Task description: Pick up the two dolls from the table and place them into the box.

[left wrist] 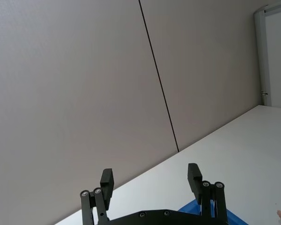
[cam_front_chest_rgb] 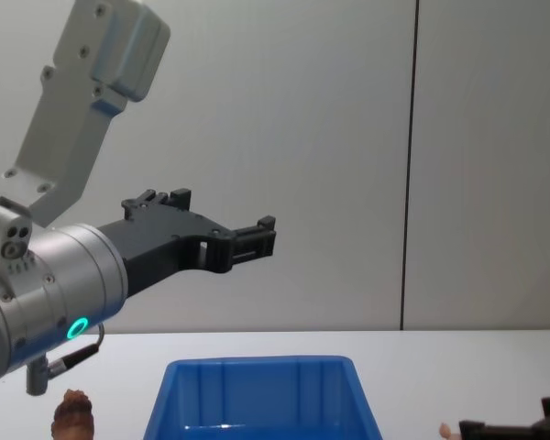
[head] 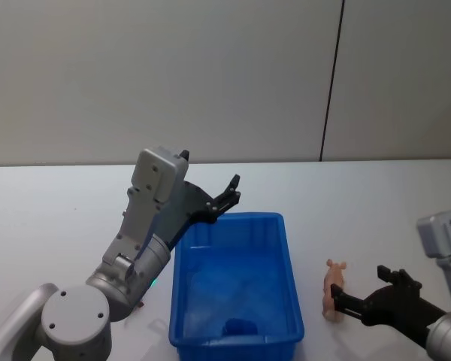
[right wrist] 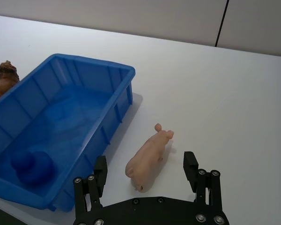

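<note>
The blue box stands on the white table in front of me. A pale pink doll stands upright just right of the box. My right gripper is low over the table and open. In the right wrist view its fingers straddle the rear end of the pink doll without touching it. A reddish-brown doll stands on the table left of the box, also seen in the chest view. My left gripper is raised above the box's far left corner, open and empty.
A rounded blue object lies inside the box near its front wall. A grey panelled wall rises behind the table. Bare tabletop stretches to the right of and beyond the pink doll.
</note>
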You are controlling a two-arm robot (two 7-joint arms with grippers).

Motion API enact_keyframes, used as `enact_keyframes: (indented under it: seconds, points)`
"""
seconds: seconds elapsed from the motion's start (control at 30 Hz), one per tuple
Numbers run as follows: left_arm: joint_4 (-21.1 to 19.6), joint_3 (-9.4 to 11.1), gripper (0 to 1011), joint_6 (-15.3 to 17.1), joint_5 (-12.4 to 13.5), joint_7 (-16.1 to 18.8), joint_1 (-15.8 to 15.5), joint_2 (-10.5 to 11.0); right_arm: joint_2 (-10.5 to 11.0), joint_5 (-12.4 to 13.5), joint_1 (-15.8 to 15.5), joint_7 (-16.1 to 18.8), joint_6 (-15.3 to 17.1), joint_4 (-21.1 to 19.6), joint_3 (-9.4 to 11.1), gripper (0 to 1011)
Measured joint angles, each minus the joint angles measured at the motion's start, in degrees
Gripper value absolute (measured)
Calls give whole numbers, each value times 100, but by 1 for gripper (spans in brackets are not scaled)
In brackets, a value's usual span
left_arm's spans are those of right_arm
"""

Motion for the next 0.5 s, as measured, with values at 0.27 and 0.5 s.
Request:
enact_keyframes:
  seconds: [0.27,0.5]
  points:
    - [0,0,1001,0,0,0,0,0,-185,-197,100,-71,38,204,-103,1001]
    - [0,0,1001,0,0,0,0,0,-376,-339,214,-178,53,484,-187,1001]
